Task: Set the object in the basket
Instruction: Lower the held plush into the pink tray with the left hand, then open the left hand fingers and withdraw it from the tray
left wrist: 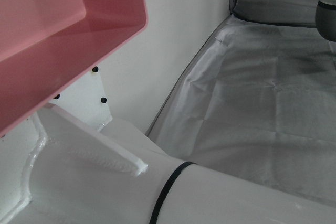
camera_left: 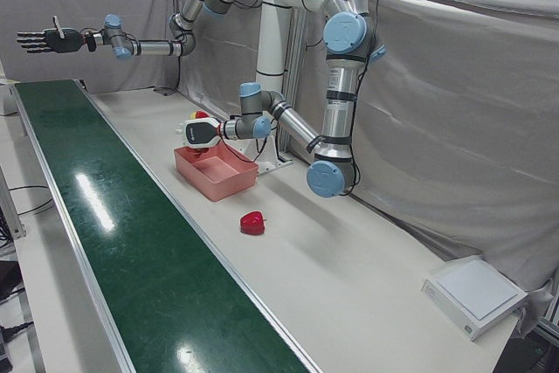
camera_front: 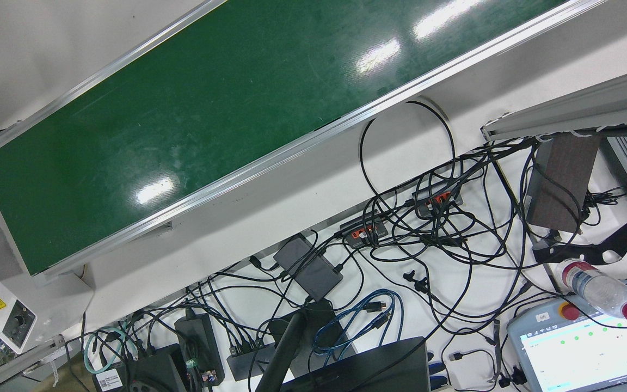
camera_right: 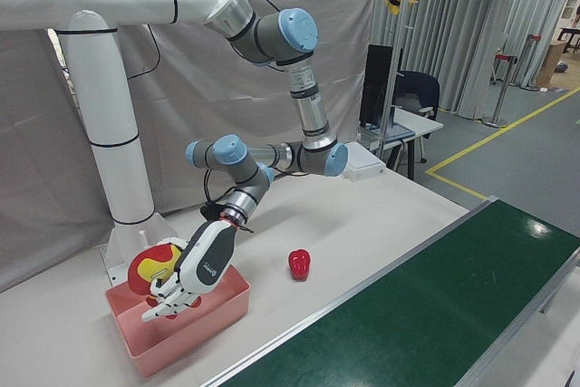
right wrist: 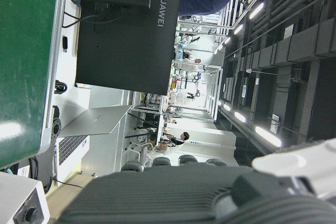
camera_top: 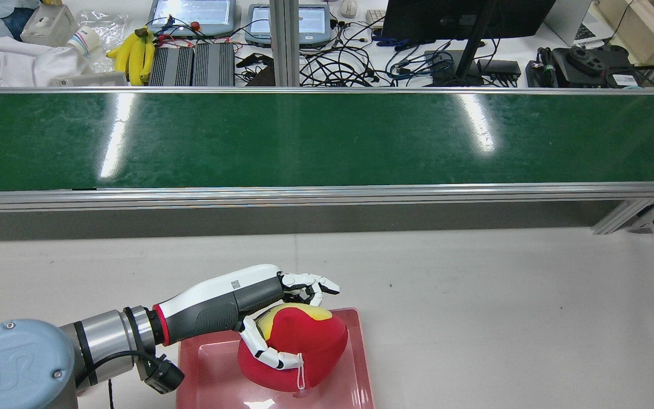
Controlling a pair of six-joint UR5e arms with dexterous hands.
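Left hand (camera_top: 281, 307): lower left of the rear view, over the pink basket (camera_top: 213, 363); fingers wrapped around a red-and-yellow plush object (camera_top: 298, 341). Gripping it.

Object: in the left hand's grasp, directly above the basket's interior. In the right-front view it sits at lower left, high against the basket's far rim; whether it touches the floor of the basket cannot be told.

Right hand (camera_left: 44, 40): upper left of the left-front view, raised well away above the far end of the green conveyor (camera_left: 131, 242); fingers spread, holding nothing.

Other item: a small red object (camera_left: 252, 223) lies on the white counter (camera_left: 367, 259), just left of centre in the left-front view, near the basket but apart from it.

Step in hand: release into the basket, judged nearly done.

How to do it well: lower until the plush rests inside the walls, then open the fingers evenly so nothing snags on the plush's hanging loop. Lift straight up, clear of the rim, so the light basket is not dragged.

Risk: soft, bulky plush may perch on the rim and roll out.
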